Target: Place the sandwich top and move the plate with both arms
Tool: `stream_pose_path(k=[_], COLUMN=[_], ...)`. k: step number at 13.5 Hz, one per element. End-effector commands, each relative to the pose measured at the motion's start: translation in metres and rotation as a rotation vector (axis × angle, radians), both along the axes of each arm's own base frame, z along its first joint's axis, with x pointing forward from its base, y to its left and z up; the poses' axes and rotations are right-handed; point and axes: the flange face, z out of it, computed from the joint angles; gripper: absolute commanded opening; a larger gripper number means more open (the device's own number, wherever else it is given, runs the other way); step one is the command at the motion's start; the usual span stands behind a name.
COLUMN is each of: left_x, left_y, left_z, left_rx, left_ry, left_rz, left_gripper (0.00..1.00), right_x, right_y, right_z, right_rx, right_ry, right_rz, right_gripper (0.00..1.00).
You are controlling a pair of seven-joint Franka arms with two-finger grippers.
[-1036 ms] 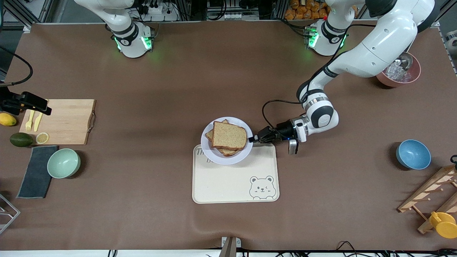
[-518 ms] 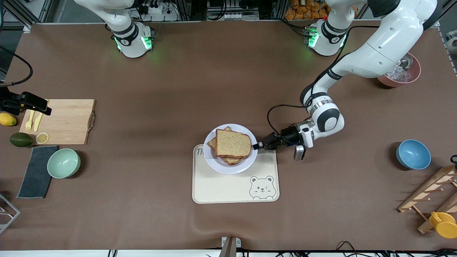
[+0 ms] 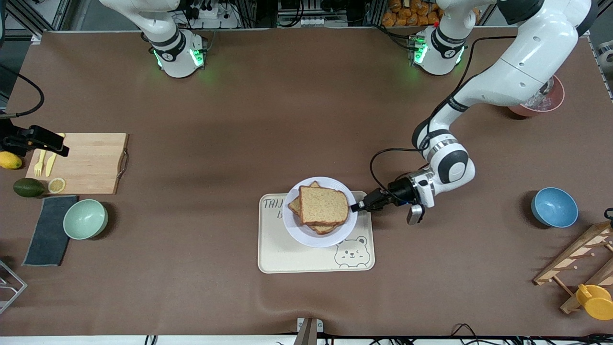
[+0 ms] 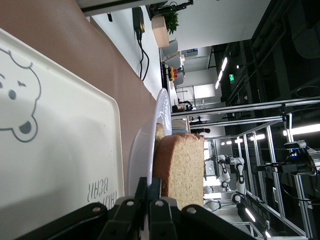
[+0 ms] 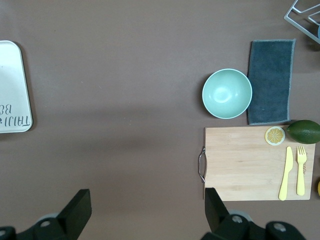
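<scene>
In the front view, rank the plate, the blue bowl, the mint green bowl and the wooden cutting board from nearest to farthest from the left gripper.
Measured from the left gripper, shut on the plate's rim:
1. Plate, above the cream tray, gripped.
2. Blue bowl, toward the left arm's end.
3. Wooden cutting board and mint green bowl, toward the right arm's end: too close to call.

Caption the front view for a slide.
Left end effector shut on the plate rim, with the sandwich top over the bear tray.
</scene>
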Motion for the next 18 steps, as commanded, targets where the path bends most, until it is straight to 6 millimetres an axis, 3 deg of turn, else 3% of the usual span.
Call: stream_pose_path(k=[1, 6, 14, 18], left_x=[0.013, 0.021, 0.024, 0.022], left_y=[0.010, 0.036, 0.032, 0.029], left_z=[0.010, -0.020, -0.073, -0.089], left_rx=[-0.003, 0.017, -0.023, 0.012], left_ry=[0.001, 0.025, 0.070, 0.083], left_rz=[-0.013, -0.023, -0.020, -0.032], left_gripper=[0.00, 0.00, 0.00, 0.00], right_x=[-0.002, -0.001, -0.001, -0.001], right_y=[-0.005, -0.002, -0.004, -0.004], right_z=[0.000, -0.002, -0.002, -0.002], right_rx=[0.002, 0.004, 0.002, 0.004], right_ry=[-0.003, 0.000, 0.000, 0.000], right_rz=[-0.009, -0.005, -0.006, -0.006], right_gripper=[1.00, 1.00, 1.00, 1.00])
